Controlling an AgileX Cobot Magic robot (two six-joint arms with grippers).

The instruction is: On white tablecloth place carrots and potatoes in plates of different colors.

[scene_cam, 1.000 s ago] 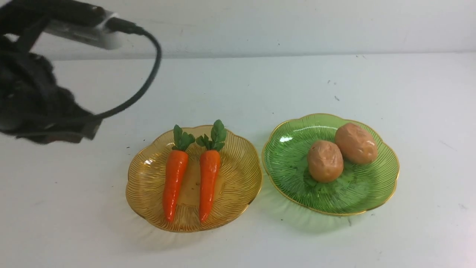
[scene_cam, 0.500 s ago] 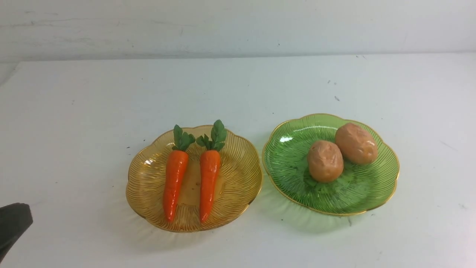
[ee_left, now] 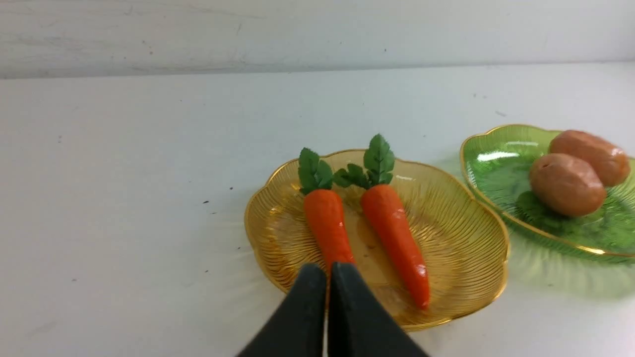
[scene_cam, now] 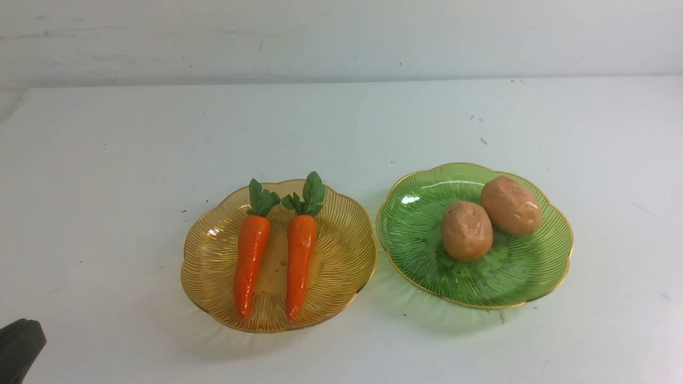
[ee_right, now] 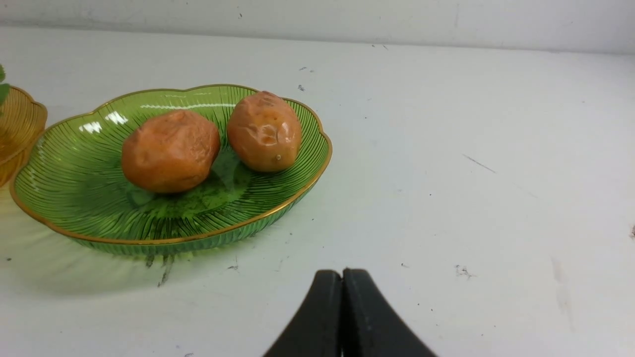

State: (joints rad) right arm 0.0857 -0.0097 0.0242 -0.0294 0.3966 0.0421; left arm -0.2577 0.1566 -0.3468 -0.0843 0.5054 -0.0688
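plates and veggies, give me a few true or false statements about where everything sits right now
1. Both carrots lie in the amber-yellow plate. True.
2. The two potatoes sit in separate plates. False: both are in the green plate.
3. The left gripper is shut and holds nothing. True.
4. The right gripper grips a potato. False: it is shut, clear of the green plate.
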